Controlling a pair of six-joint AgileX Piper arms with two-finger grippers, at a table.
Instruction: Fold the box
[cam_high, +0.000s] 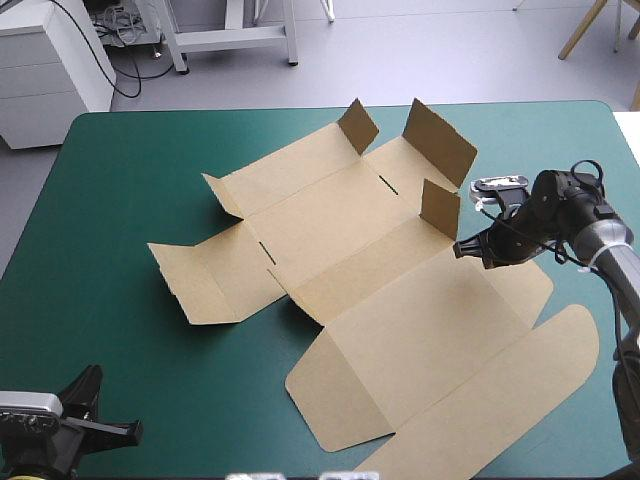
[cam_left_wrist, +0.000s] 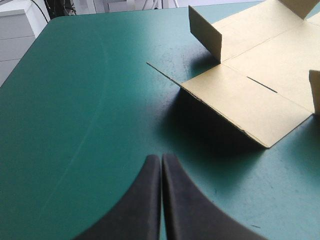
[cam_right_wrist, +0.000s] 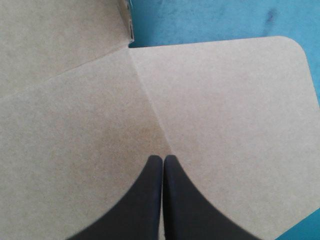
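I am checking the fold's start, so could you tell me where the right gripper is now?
In the high view the right gripper is over the right part of the box, beside a raised flap, its shut fingers above a crease.

The box (cam_high: 400, 300) is plain brown on a teal-green cover (cam_high: 120, 200) (right end effector (cam_right_wrist: 163, 157) black).

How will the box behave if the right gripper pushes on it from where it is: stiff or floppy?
The box looks like thin, light board, so it would probably slide on the teal-green cover rather than resist. It will likely bend along its creases first: several flaps already stand up. Panels between creases look flat, probably fairly stiff.
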